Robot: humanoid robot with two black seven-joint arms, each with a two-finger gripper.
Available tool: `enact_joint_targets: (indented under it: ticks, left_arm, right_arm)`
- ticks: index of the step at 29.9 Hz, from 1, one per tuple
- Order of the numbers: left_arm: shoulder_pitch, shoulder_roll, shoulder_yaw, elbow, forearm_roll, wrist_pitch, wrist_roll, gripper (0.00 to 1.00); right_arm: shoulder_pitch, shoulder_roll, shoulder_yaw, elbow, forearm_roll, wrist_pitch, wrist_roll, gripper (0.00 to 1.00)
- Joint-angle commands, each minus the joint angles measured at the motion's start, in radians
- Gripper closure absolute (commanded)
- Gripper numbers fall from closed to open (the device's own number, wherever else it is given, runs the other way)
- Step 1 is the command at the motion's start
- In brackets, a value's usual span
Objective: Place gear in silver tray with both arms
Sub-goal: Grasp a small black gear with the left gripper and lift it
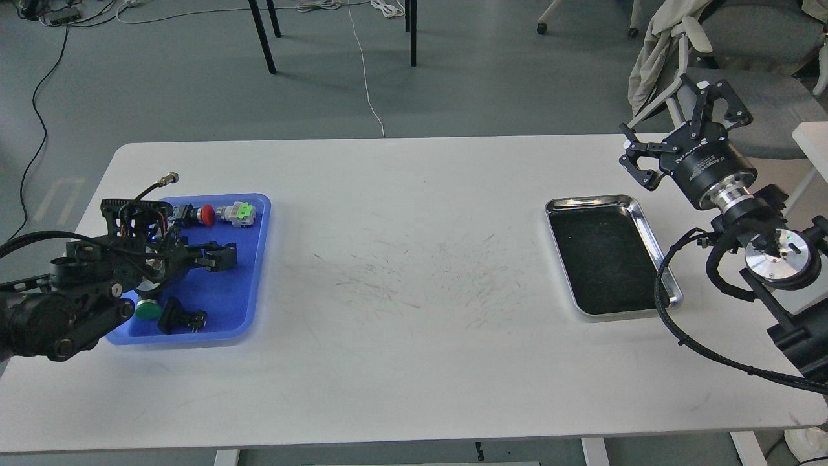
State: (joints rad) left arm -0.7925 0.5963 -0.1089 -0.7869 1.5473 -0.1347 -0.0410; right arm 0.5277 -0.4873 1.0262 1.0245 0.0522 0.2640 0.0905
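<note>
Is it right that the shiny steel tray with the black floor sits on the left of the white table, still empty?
Not quite. The head view shows the shiny steel tray with the black floor on the right of the white table, beside the right gripper. It is empty.

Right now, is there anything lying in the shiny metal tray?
No, the silver tray shows only its bare dark floor; the small parts sit in the blue tray.

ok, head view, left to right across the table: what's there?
left gripper over the blue tray of small parts → bare scratched table → silver tray, nothing in it → right gripper raised beside the tray's far right corner, fingers spread.
</note>
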Motion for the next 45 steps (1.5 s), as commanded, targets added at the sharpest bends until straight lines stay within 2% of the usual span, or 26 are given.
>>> enact_joint_targets:
  ticks: [1, 9, 13, 20, 25, 29, 33, 36, 38, 45]
  left_arm:
    - [0.001, -0.010, 0.005, 0.035, 0.000, 0.001, -0.007, 0.12]
    - [0.002, -0.016, 0.006, 0.040, 0.005, -0.003, -0.022, 0.30]
    - [0.002, -0.016, 0.006, 0.040, 0.014, -0.005, -0.025, 0.48]
    - [0.002, -0.018, 0.006, 0.040, 0.013, -0.010, -0.022, 0.61]
    - [0.002, -0.018, 0.008, 0.040, 0.016, -0.011, -0.020, 0.82]
    - [0.004, -0.012, 0.006, 0.029, 0.016, -0.013, -0.022, 0.89]
    - [-0.001, 0.014, 0.005, 0.014, 0.008, -0.013, -0.020, 0.90]
    - [-0.017, 0.069, -0.008, -0.044, 0.004, -0.017, -0.014, 0.90]
    - [-0.045, 0.126, -0.012, -0.124, -0.004, -0.028, -0.004, 0.90]
    - [-0.289, 0.321, -0.020, -0.486, -0.056, -0.138, 0.085, 0.90]
  right_arm:
    - [0.000, 0.001, -0.001, -0.001, 0.000, 0.000, 0.000, 0.01]
    - [0.000, 0.001, -0.003, 0.002, 0.000, 0.000, 0.000, 0.01]
    - [0.000, 0.001, -0.003, 0.002, 0.000, 0.000, 0.000, 0.01]
    - [0.000, 0.001, -0.003, 0.002, 0.000, 0.000, 0.000, 0.01]
    - [0.000, 0.001, -0.003, 0.002, 0.000, 0.000, 0.000, 0.01]
    - [0.000, 0.001, -0.005, -0.001, 0.000, 0.001, 0.000, 0.01]
    - [0.000, 0.001, -0.006, 0.000, 0.000, 0.001, 0.000, 0.01]
    - [0.000, 0.001, -0.006, 0.002, 0.000, 0.001, 0.000, 0.01]
    - [0.000, 0.001, -0.006, 0.002, 0.000, 0.001, 0.000, 0.01]
    - [0.002, 0.001, -0.005, 0.000, 0.000, 0.000, 0.000, 0.01]
